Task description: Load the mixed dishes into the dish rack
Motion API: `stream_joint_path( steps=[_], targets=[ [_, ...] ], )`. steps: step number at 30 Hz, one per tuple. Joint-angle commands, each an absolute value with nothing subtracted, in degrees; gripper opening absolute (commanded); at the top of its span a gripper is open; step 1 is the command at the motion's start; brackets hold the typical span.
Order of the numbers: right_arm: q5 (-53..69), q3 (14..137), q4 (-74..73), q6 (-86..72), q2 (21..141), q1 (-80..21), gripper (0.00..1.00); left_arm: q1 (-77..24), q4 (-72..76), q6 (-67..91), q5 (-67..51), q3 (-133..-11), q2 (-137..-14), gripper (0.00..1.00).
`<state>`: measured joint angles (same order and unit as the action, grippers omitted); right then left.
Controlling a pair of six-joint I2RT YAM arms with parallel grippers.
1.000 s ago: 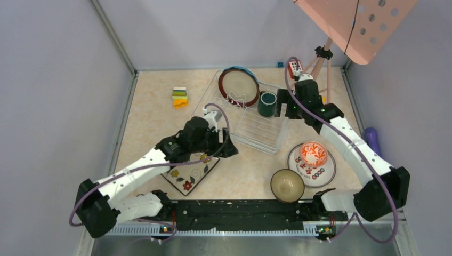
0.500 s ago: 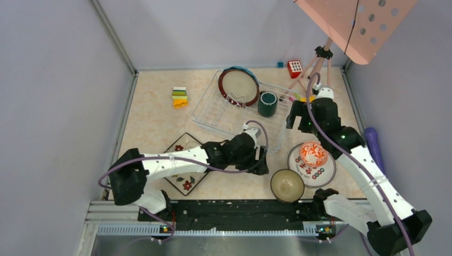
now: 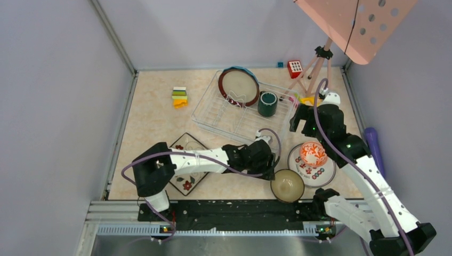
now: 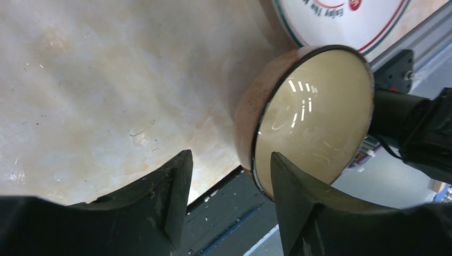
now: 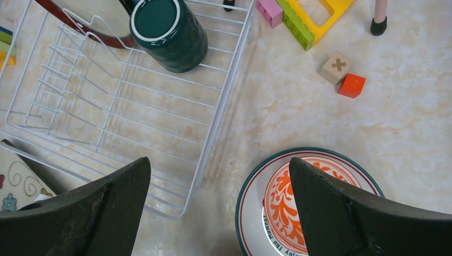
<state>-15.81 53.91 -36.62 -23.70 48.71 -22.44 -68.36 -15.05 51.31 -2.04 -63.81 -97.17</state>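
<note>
The tan bowl (image 3: 287,185) (image 4: 314,117) stands near the table's front edge. My left gripper (image 3: 269,174) (image 4: 229,165) is open at its left rim, one finger over the bowl's inside and the other outside, clear of the wall. My right gripper (image 3: 299,116) (image 5: 218,165) hangs wide open and empty between the dish rack (image 3: 250,128) (image 5: 133,106) and the white plate (image 3: 326,170) (image 5: 250,213) that carries the red-white bowl (image 3: 313,154) (image 5: 298,208). The rack holds the brown-rimmed plate (image 3: 239,87) and the teal mug (image 3: 267,103) (image 5: 168,32). My left arm partly covers the square floral plate (image 3: 186,178).
Stacked toy blocks (image 3: 180,97) lie left of the rack and a red block (image 3: 295,68) sits at the back. A yellow brick frame (image 5: 314,16), a wooden cube (image 5: 338,66) and an orange cube (image 5: 352,85) lie right of it. The pink stand (image 3: 362,26) overhangs back right; a purple cylinder (image 3: 373,141) lies by the right wall.
My left arm swung right from the floral plate to the tan bowl, and its jaws narrowed. My right arm pulled back from beside the mug toward the white plate, still wide open.
</note>
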Motion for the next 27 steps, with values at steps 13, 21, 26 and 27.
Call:
stream_joint_path(
  steps=[13,21,26,27],
  targets=[
    [-14.8,54.1,-35.5,-24.3,48.2,-22.4,0.99,-69.8,-14.3,51.9,-4.3,-66.3,-100.5,0.36],
    [-13.7,54.7,-35.3,-25.5,48.6,-22.4,0.98,-69.8,-14.1,51.5,-6.3,-65.9,-101.0,0.00],
    [-11.8,56.5,-36.9,-26.1,49.2,-22.4,0.98,-69.6,-16.8,48.1,-5.2,-66.0,-97.2,0.00],
    [-10.5,57.3,-37.4,-26.1,49.6,-22.5,0.98,-69.6,-17.5,47.5,-5.4,-66.1,-96.2,0.00]
  ],
)
